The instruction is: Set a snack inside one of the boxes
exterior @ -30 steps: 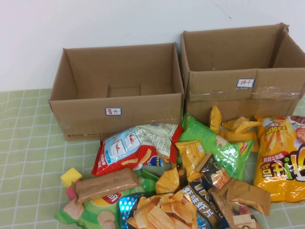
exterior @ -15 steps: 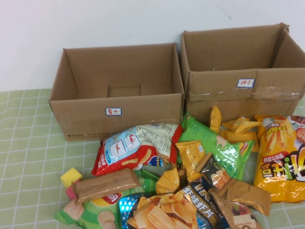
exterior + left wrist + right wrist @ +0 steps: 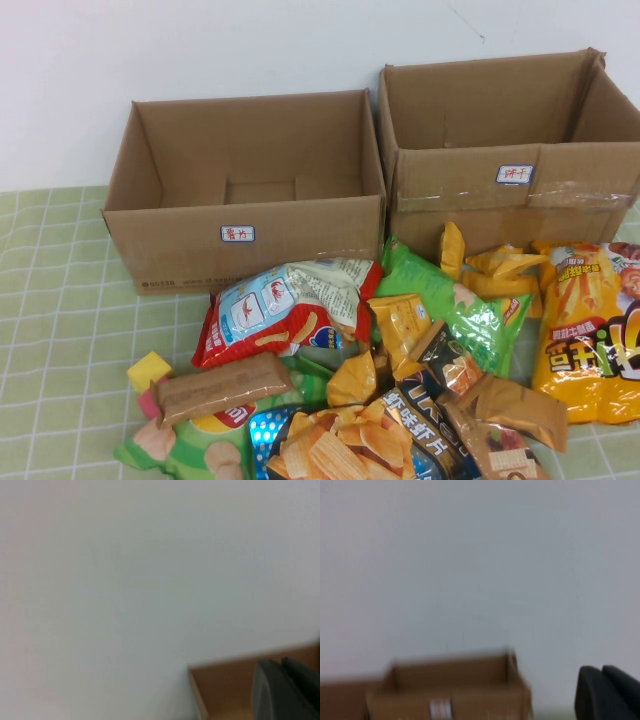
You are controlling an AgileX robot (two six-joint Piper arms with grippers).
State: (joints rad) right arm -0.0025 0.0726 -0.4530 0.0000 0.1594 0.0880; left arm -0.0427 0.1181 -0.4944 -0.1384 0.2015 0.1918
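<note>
Two open cardboard boxes stand at the back of the table, the left box [image 3: 300, 240] and the right box [image 3: 450, 180], each with a small white label. Both look empty. A pile of snacks lies in front of them: a red-and-white chips bag [image 3: 285, 310], a green bag [image 3: 450, 305], a large orange bag [image 3: 590, 330], a brown wrapped bar [image 3: 222, 387] and several small packets. Neither arm shows in the high view. My left gripper [image 3: 282, 662] and my right gripper [image 3: 601, 670] are raised, facing the white wall, fingers together and empty.
A green checked cloth [image 3: 60, 330] covers the table. A white wall stands right behind the boxes. A yellow block [image 3: 148, 370] lies at the pile's left edge. A box [image 3: 455, 687] shows low in the right wrist view, and cardboard [image 3: 225, 690] in the left wrist view.
</note>
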